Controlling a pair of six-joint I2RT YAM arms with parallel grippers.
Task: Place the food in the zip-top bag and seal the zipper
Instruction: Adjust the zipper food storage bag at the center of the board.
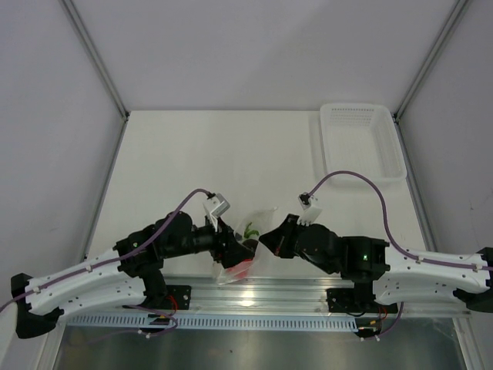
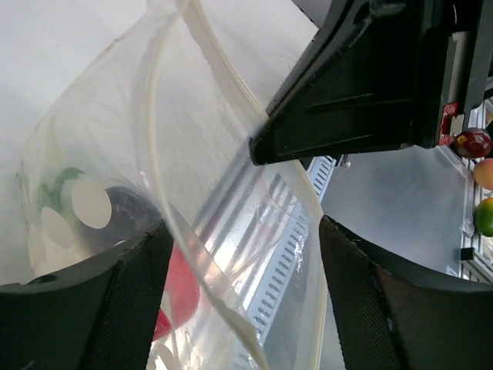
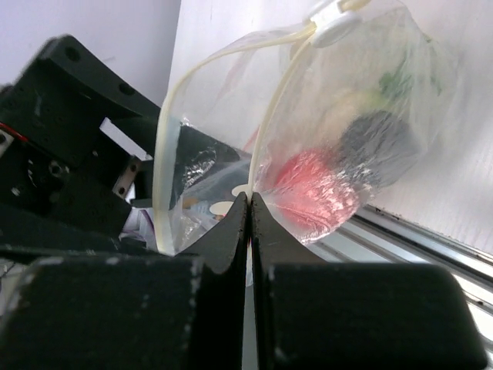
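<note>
The zip-top bag [image 1: 245,260] is between our two arms, with the food [image 3: 308,185] inside. Our right gripper [image 3: 250,206] is pinched tight on the bag's edge. Our left gripper [image 2: 243,229] is spread apart around the bag, and the open zipper [image 3: 162,177] runs through its gap.

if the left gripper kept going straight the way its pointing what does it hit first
The zip-top bag: its clear film hangs between the left gripper's open fingers. Just beyond it, seemingly close though depth is unclear, is the right gripper, shut and pinching the bag's edge.
</note>
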